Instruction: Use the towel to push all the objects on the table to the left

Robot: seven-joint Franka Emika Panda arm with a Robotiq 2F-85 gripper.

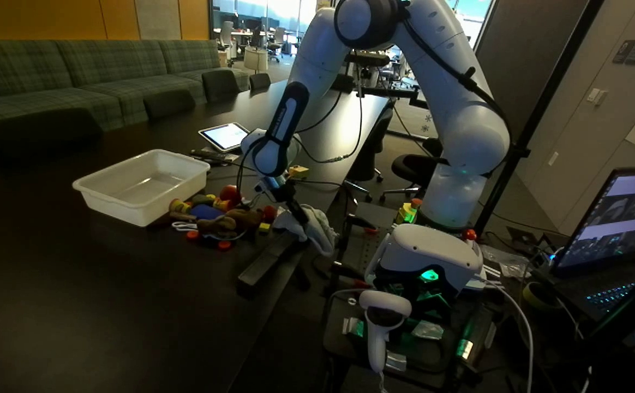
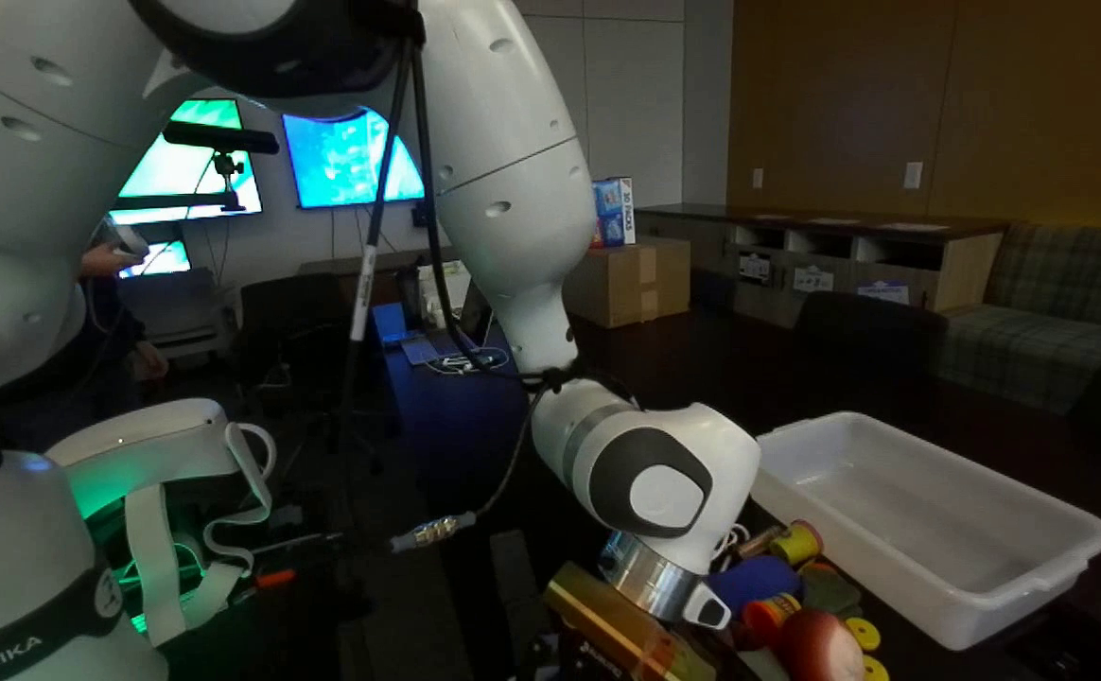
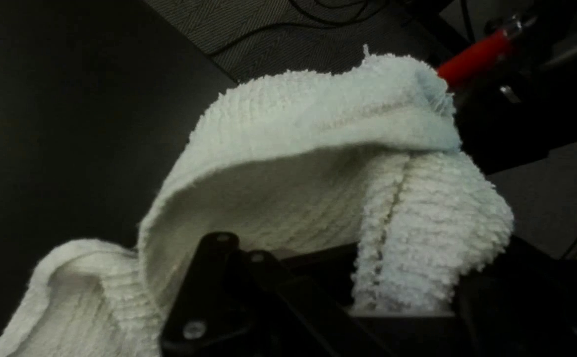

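Observation:
The white towel is bunched in my gripper at the table's near edge; part of it hangs beyond the edge. In the wrist view the towel folds up around the dark fingers, and I am shut on it. The objects lie piled beside the towel: a red ball, a blue item, brown plush-like items, a yellow block and red discs. In an exterior view the blue item and a yellow can also show; there the fingers and towel are hidden.
A white plastic bin stands behind the pile, also seen in an exterior view. A dark bar lies at the table edge. A tablet and a yellow item sit farther along the table.

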